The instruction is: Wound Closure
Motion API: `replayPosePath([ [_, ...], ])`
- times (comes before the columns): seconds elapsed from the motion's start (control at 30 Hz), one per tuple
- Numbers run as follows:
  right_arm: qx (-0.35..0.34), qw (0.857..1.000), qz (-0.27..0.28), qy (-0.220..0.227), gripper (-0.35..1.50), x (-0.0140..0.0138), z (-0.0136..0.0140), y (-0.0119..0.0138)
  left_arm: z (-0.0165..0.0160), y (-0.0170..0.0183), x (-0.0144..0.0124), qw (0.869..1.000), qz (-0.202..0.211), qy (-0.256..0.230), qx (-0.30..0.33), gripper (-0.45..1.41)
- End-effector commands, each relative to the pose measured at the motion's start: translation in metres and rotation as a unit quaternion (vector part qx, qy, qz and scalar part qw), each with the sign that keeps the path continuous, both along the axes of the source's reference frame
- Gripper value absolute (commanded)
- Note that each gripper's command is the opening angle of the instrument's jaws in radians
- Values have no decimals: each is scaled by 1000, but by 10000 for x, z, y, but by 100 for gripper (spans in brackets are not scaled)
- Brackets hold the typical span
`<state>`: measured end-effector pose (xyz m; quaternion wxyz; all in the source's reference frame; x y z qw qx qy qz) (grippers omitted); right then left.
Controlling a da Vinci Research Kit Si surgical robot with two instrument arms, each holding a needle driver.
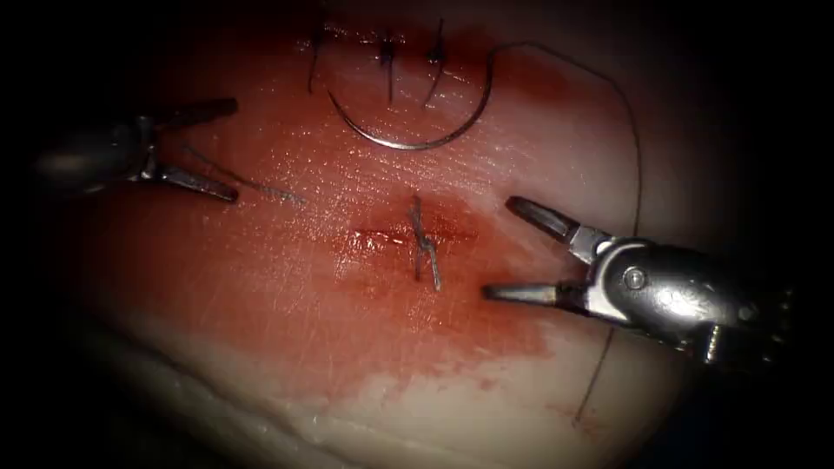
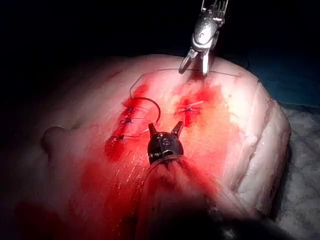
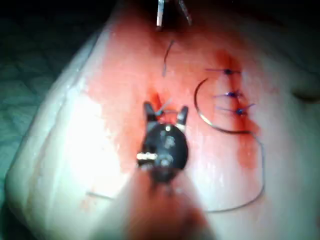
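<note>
The curved needle [image 1: 401, 145] lies loose on the tissue [image 1: 261, 287], just below an upper cut closed by three stitches [image 1: 387, 52]; neither tool holds it. Its thread [image 1: 637, 165] arcs right, runs down behind the right tool and ends near the tissue's edge. A lower cut [image 1: 373, 233] carries one knotted stitch [image 1: 424, 247] with short tails. My right tool [image 1: 499, 247] stands open just right of that stitch, holding nothing. My left tool [image 1: 234, 150] is open at the far left, holding nothing. The needle [image 2: 158, 112] [image 3: 210, 120] and both open tools [image 2: 164, 129] [image 3: 166, 111] also appear in the wrist views.
A short cut piece of thread [image 1: 248, 182] lies on the tissue beside the left tool's lower jaw. Red fluid [image 1: 486, 330] spreads around the lower cut. The tissue's pale front edge [image 1: 347, 426] falls away toward the camera.
</note>
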<state>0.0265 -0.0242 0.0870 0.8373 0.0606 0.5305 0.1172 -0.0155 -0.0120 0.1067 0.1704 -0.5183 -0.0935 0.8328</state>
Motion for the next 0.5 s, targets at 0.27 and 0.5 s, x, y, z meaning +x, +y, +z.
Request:
replayPosePath([
  [0.27, 8, 1000, -12, -21, 148, 3, -14, 1, -21, -31, -39, 996, 26, -86, 23, 66],
  [0.5, -10, 998, -28, -54, 148, -12, -37, 6, -12, -42, -68, 993, 51, -107, 27, 79],
])
